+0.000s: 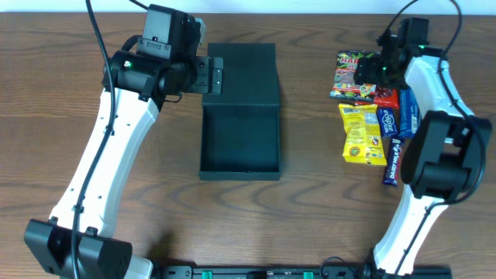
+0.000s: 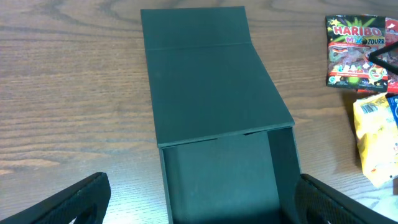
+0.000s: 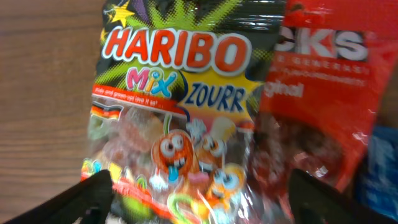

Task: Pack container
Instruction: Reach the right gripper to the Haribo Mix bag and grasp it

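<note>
The container lies open and empty in the middle of the worktop. The right fingers hang wide apart over the Haribo bag. They should descend centred and pinch this bag alone, since the red packet seems to overlap its edge. The left fingers, also wide, hover by the lid.

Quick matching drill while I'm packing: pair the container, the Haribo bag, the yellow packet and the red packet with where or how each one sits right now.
Things:
1. container
2. Haribo bag
3. yellow packet
4. red packet

Places or states:
A. beside the blue bars, nearer the robot's base than the Haribo bag
B. open, nothing inside, flap lid folded back
C. directly under the open right gripper
D. edge against the Haribo bag, partly in the right wrist view

Pairs: 1-B, 2-C, 3-A, 4-D
</note>
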Controlling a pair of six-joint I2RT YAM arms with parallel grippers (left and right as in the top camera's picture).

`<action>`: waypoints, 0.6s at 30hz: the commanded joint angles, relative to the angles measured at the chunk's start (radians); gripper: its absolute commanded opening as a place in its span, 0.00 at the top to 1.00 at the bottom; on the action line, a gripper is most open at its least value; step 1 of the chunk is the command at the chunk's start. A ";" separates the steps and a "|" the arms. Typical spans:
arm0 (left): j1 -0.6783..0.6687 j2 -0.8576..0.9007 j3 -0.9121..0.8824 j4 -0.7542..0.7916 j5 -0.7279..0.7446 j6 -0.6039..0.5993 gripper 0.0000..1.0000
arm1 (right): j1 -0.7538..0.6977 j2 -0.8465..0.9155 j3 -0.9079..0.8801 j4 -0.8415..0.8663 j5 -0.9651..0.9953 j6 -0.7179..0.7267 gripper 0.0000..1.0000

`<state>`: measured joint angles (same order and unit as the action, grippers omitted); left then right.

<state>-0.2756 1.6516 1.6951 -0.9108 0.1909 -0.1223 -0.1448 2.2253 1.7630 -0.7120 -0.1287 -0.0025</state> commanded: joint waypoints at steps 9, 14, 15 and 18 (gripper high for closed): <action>0.002 0.010 0.010 -0.024 -0.018 0.034 0.05 | 0.035 0.071 0.023 0.027 0.036 0.075 0.56; 0.002 0.010 0.010 -0.032 -0.019 0.042 0.05 | 0.035 0.071 0.023 0.022 0.036 0.077 0.85; 0.002 0.010 0.010 -0.032 -0.018 0.049 0.05 | 0.035 0.071 0.023 0.020 0.035 0.077 0.86; 0.002 0.010 0.010 -0.032 -0.030 0.056 0.05 | 0.037 0.071 0.023 0.019 0.035 0.077 0.99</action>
<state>-0.2756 1.6516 1.6951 -0.9382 0.1795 -0.0921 -0.1188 2.2738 1.7721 -0.6880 -0.0975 0.0696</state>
